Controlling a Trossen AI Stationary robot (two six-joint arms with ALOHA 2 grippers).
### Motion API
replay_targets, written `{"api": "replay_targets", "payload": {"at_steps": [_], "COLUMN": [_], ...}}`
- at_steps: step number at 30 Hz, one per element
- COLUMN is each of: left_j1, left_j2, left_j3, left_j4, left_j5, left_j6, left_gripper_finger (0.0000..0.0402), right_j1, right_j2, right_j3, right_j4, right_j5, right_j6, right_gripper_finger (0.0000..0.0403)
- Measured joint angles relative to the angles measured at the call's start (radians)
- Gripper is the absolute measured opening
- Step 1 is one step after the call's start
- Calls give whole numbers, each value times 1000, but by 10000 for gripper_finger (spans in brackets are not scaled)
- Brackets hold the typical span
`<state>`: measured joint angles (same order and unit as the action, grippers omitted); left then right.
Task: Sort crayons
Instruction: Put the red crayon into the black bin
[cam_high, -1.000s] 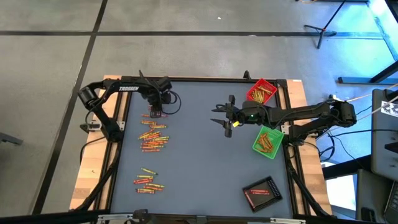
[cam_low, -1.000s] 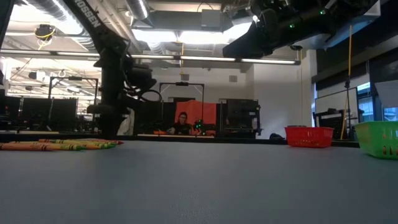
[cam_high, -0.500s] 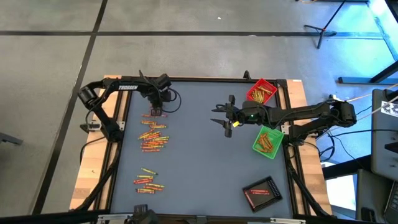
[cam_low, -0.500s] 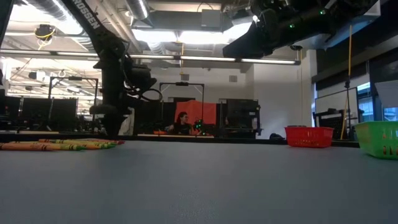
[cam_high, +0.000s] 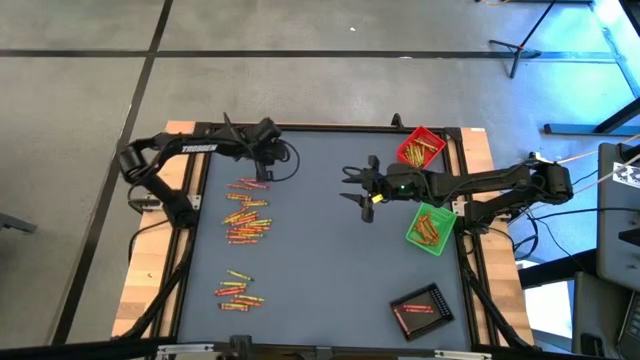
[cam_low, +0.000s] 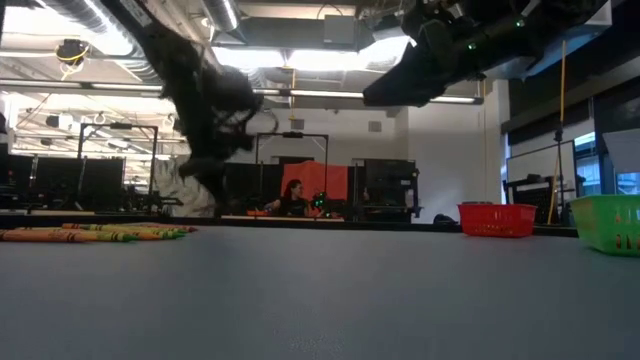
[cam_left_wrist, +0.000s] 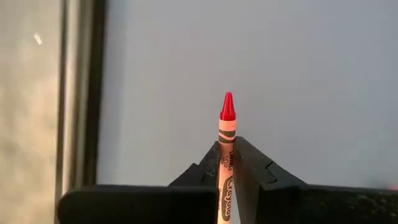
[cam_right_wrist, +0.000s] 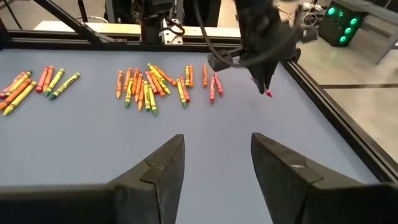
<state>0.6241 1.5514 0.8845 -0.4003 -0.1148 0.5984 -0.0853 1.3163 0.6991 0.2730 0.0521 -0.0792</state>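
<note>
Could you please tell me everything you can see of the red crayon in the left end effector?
The red crayon is a thin stick with a bare red conical tip and a pale paper wrapper bearing dark bands and print. It is pinched between the two dark fingers of the left end effector, tip and banded wrapper top poking out past them, the print showing between them. It is lifted clear of the grey table, near the far-left corner, beside the loose crayon pile. Only the fingers touch it.

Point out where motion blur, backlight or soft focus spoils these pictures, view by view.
Low view: the left arm is smeared by motion and dark against bright ceiling lights; the near table is soft. Right wrist view: the left end effector is blurred, the crayons crisp. Left wrist view: the red crayon is sharp between shut fingers. High view: even light, no blur.
</note>
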Motion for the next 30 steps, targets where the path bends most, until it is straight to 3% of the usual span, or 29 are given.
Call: {"api": "replay_targets", "payload": {"at_steps": [4,9,13,18,25,30], "left_j1": [-94,-231,-329,-435,-531,-562], "left_j2": [-105,-208,-243,-243,-238,-234], "left_j3": [1,1,1,1,-136,-244], "left_j4": [47,132,213,344,799,1053], "left_j5": [5,21,31,32,119,121], "left_j6": [-67,-111,-140,-153,-204,-247], "left_gripper_finger": [9,9,9,9,9,9], "right_j1": [1,1,1,1,8,39], "right_j2": [5,12,12,33,102,160], "right_j3": [0,0,0,0,0,0], "right_j4": [21,23,39,95,241,372], "right_j5": [-1,-39,-45,-55,-76,-116], "right_j6": [0,-2,-3,-4,-63,-112], "right_gripper_finger": [189,239,279,297,298,298]}}
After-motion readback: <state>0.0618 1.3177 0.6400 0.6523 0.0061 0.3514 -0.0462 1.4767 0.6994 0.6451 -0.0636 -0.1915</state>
